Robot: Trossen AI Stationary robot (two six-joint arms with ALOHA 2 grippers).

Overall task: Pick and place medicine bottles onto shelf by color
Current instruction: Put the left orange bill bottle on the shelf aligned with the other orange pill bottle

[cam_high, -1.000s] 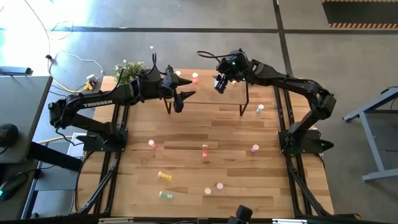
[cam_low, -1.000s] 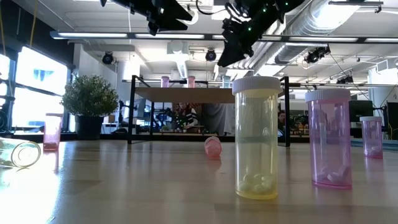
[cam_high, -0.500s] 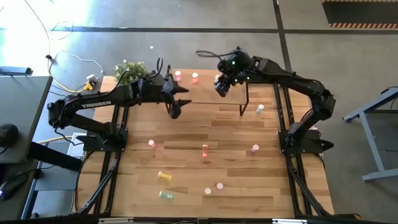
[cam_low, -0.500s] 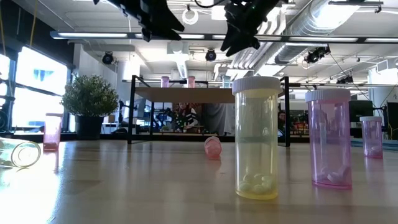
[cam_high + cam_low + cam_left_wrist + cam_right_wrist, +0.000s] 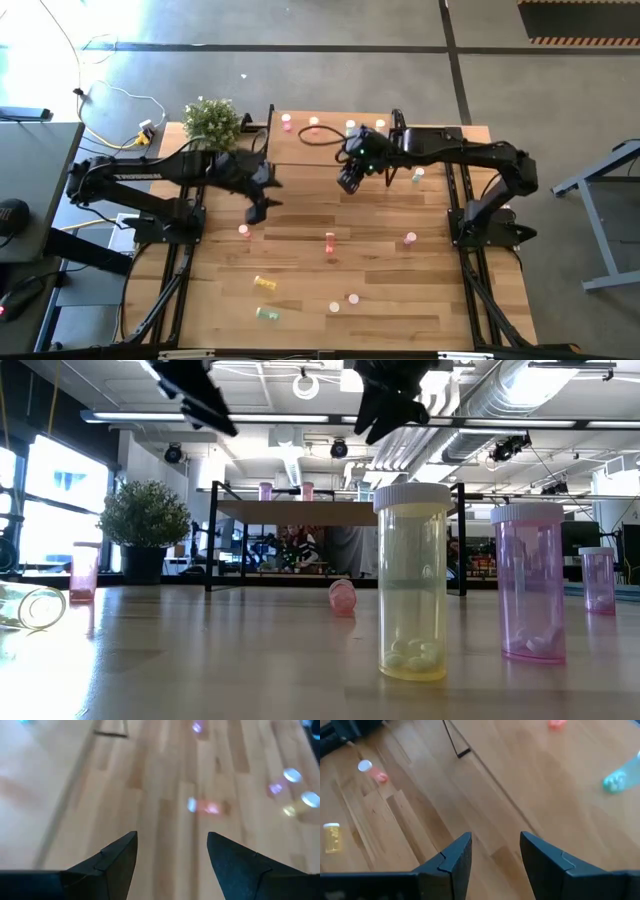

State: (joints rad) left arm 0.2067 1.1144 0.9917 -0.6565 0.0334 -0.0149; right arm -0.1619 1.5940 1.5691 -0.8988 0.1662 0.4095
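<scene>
The shelf (image 5: 330,150) stands at the table's far edge with several bottles on it, pink ones (image 5: 287,122) among them. Other medicine bottles are scattered over the table: a red-orange one (image 5: 330,243), pink ones (image 5: 243,231) (image 5: 410,240), a yellow one (image 5: 264,283) and green ones (image 5: 267,314) (image 5: 417,175). My left gripper (image 5: 255,210) hangs open in the air, near and left of the shelf and just beyond the left pink bottle. My right gripper (image 5: 347,183) hangs open above the shelf's near edge. Both are empty in their wrist views (image 5: 172,840) (image 5: 495,845).
A potted plant (image 5: 212,118) stands at the far left corner. In the low view a yellow bottle (image 5: 411,580) and a pink one (image 5: 530,580) stand close to the near edge. A shelf leg (image 5: 455,742) shows ahead of my right gripper.
My left gripper has come off the shelf toward the table's near and left side, sinking and tipping further down. My right gripper has swung from the shelf's far right toward the near edge, tipping down and rolling. Both have stayed open. No bottle has moved.
</scene>
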